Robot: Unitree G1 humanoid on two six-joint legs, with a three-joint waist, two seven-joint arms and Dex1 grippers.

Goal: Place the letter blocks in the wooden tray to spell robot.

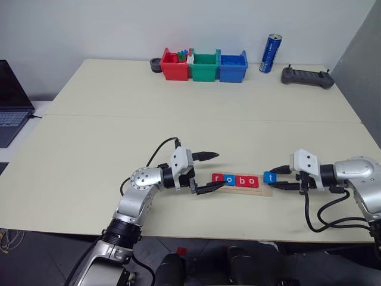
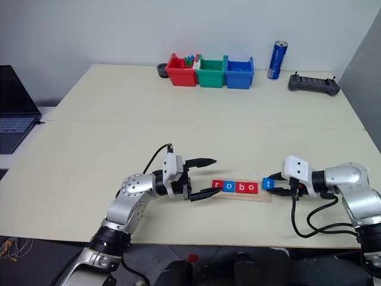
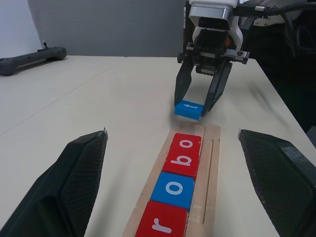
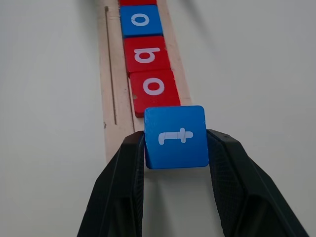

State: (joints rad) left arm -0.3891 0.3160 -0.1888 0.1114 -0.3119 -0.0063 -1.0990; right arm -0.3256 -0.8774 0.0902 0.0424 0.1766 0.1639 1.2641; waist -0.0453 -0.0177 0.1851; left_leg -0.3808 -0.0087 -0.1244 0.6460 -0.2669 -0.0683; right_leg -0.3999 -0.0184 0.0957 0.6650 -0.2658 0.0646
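- A laptop (image 1: 12,101) at the left edge of the head view is cut off; only part of its screen and keyboard shows.
- Small coloured pieces in the red bin (image 1: 174,65), upper centre, are too small to identify.
- The wooden tray (image 4: 109,74) and a red letter block (image 4: 143,2) run off the right wrist view's top edge.
- The print on the blue can (image 1: 270,53) is unreadable.

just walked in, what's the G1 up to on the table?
It is spelling "robot" with letter tiles. Four tiles reading r, o, b, o already sit in the wooden tray. The right gripper is shut on the blue t tile, held just off the tray's open end. The left gripper hangs open at the tray's other end, holding nothing.
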